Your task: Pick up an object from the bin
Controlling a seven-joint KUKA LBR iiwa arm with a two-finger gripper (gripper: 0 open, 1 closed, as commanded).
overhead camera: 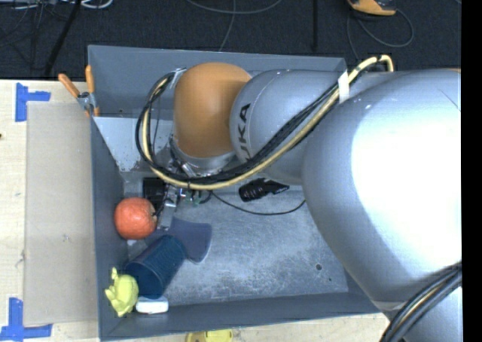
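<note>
My gripper (160,197) reaches down at the left side of the bin, mostly hidden under the arm's wrist. Its dark lower end is right beside an orange-red ball (133,218), which lies against the left wall; whether they touch I cannot tell. Just below the gripper lies a grey-blue flat piece (195,239). A dark blue cylinder (156,264) lies tilted beside that piece, toward the front left corner.
A yellow-green toy figure (121,292) and a small white thing (153,306) sit in the front left corner. A black elongated thing (260,190) lies mid-bin under the arm. The arm covers the bin's right half.
</note>
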